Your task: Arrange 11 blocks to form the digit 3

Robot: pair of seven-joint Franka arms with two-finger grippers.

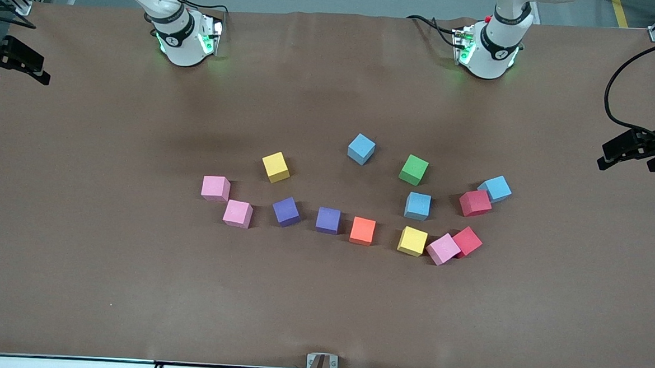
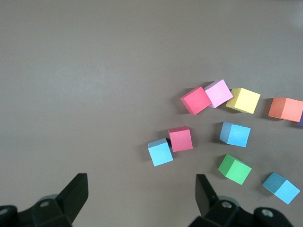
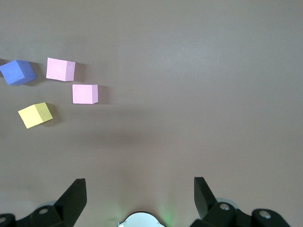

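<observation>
A brown counter carries the blocks scattered loosely mid-counter, no figure begun. Both arms wait at the counter's ends: left end effector open, nearer the blue-red-pink cluster; right end effector open, nearer the pink pair.

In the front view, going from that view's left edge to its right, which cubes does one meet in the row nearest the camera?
Pink cube → purple cube → second purple cube → orange cube → yellow cube → another pink cube → red cube, touching that pink one.
</observation>
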